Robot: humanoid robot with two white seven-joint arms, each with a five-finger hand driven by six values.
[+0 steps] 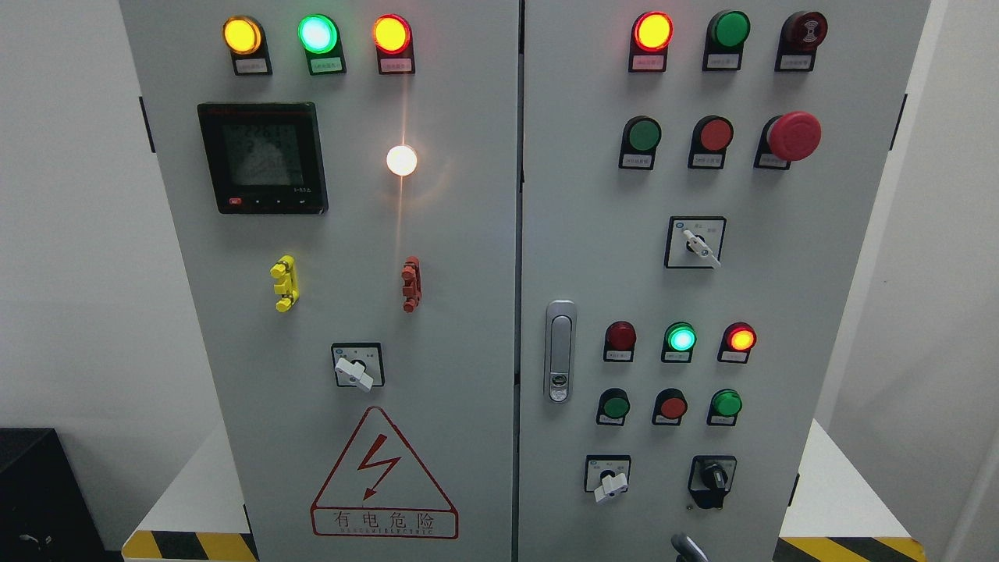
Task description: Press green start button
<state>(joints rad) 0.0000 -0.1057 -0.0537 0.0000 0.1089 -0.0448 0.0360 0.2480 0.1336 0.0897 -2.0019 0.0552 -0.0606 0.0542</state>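
**Control cabinet stands lit, hand barely in frame**

We face a grey two-door cabinet (468,312), and we take our bearings from the silver door latch (559,351) on the right door's inner edge.

Three green buttons sit on the latch's door. The upper green button (645,134) is high above the latch and to its right, with a red button (715,134) and a red mushroom stop (794,135) farther right in the same row. The lower green button (615,407) is just right of the latch's foot, and the far green button (727,403) is two places farther right in that row. Their labels are too small for us to read, so we cannot tell which one is the start button. Nothing touches any of them.

Right of the latch, level with its upper half, a green lamp (680,338) glows between a dark red lamp (621,336) and a lit red one (740,339).

Left of the latch, on the other door, we see a dark meter screen (262,158) up high and a red lightning warning triangle (383,474) down low.

Below and right of the latch, at the frame's bottom edge, a grey rounded tip (685,548) pokes up. It may belong to the right hand, but we cannot tell, nor whether its fingers are spread or curled. The left hand does not show.
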